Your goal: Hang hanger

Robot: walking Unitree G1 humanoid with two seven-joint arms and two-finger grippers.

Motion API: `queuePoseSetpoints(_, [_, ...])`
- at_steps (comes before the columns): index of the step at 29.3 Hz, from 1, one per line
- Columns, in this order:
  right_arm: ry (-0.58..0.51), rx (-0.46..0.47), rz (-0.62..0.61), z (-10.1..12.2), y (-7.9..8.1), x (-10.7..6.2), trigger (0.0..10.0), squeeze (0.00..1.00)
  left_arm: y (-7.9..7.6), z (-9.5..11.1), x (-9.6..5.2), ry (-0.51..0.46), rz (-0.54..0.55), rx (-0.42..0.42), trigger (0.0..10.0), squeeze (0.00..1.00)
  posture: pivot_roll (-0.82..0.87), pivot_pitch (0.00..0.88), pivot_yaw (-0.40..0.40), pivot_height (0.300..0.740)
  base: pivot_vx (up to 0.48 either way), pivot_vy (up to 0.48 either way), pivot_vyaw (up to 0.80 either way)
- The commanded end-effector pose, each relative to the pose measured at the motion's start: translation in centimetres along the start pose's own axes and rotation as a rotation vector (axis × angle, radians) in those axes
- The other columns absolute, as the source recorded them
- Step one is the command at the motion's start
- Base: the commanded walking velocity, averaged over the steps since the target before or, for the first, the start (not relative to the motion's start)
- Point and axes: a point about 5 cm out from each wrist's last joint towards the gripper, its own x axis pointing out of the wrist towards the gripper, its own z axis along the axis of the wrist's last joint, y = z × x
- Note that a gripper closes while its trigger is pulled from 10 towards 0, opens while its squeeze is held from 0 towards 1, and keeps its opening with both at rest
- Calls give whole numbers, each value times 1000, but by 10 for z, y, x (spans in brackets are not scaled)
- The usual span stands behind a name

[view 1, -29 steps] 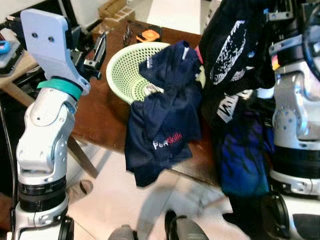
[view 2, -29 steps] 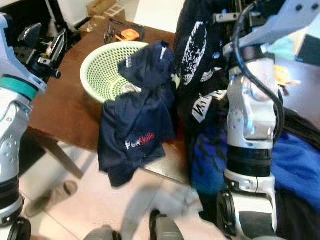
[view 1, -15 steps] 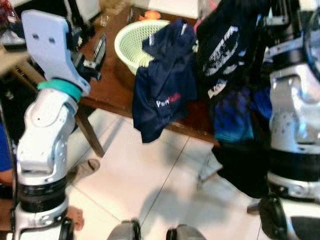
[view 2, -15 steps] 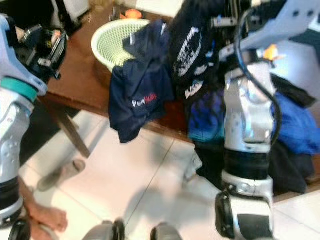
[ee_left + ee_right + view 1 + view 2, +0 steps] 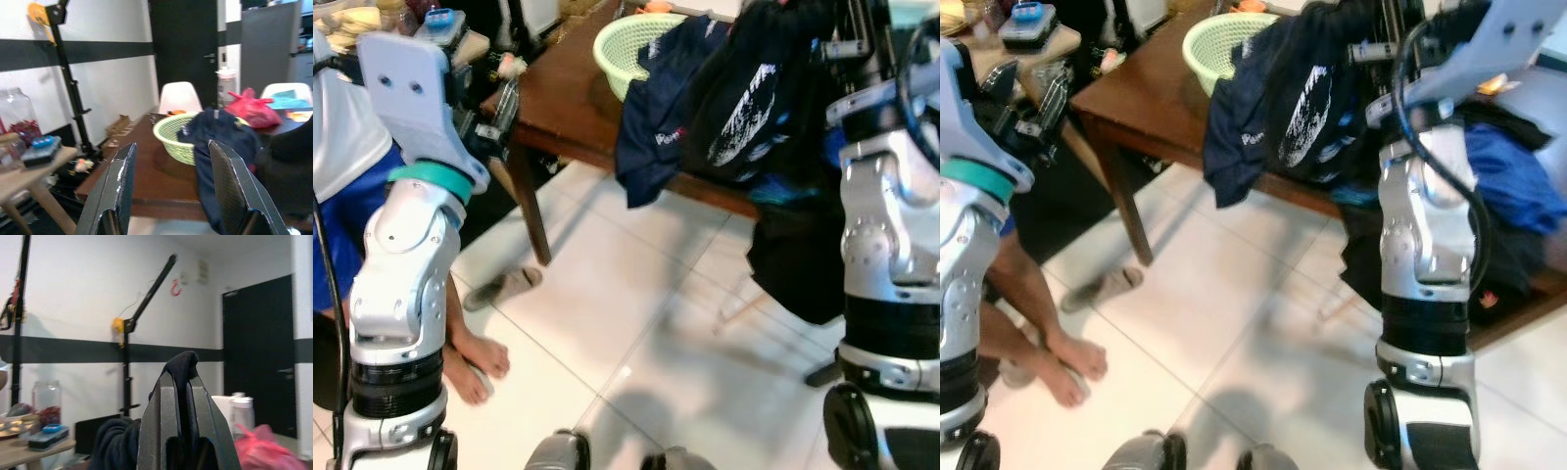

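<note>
While carrying the black shirt (image 5: 744,108) clear of the bench (image 5: 570,103), right pincer (image 5: 180,382) clamped on its fabric, left pincer (image 5: 168,196) wide, empty.

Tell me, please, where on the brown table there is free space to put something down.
The table is bare between its near corner and the green basket. Past the basket it is crowded: the navy shirt, the black garment gripped by the right gripper, then blue clothes.

a home dining room: wooden table (image 5: 570,93), white chairs (image 5: 179,97), tiled floor (image 5: 636,323), laundry basket (image 5: 631,39).
</note>
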Motion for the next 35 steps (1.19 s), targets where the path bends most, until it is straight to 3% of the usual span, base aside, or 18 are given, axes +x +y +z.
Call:
queuePoseSetpoints(1, [-31, 1, 21, 6, 5, 2, 10000, 0, 2, -4, -2, 17, 9, 4, 10000, 0, 41, 39, 9, 740, -307, 0, 0])
queuePoseSetpoints(11, [22, -40, 39, -4, 5, -1, 10000, 0, -5, -9, -1, 47, -11, -23, 10000, 0, 36, 42, 9, 740, -56, 0, 0])
queuePoseSetpoints(15, [47, -48, 43, -9, 6, -4, 10000, 0, -16, -11, -1, 54, -44, -52, 10000, 0, 31, 44, 9, 740, 0, 0, 0])
queuePoseSetpoints(27, [94, -82, 63, -18, 8, -9, 10000, 0, -22, -21, -2, 99, -56, -73, 10000, 0, 26, 43, 9, 740, 0, 0, 79])
queuePoseSetpoints(29, [169, -100, 62, -37, 8, -21, 10000, 0, -25, -34, -7, 149, -58, -70, 10000, 0, 26, 39, 6, 740, 0, 0, 778])
queuePoseSetpoints(32, [212, -105, 56, -47, 8, -28, 10000, 0, -27, -42, -10, 180, -60, -67, 10000, 0, 22, 39, 5, 740, 0, 0, 781])
queuePoseSetpoints(34, [325, -103, 40, -72, 6, -50, 10000, 0, -29, -65, -20, 269, -58, -49, 10000, 0, 18, 37, 4, 740, 0, 0, 781])
queuePoseSetpoints(35, [325, -103, 40, -72, 6, -50, 10000, 0, -29, -65, -20, 269, -58, -49, 10000, 0, 18, 37, 4, 740, 0, 0, 781])
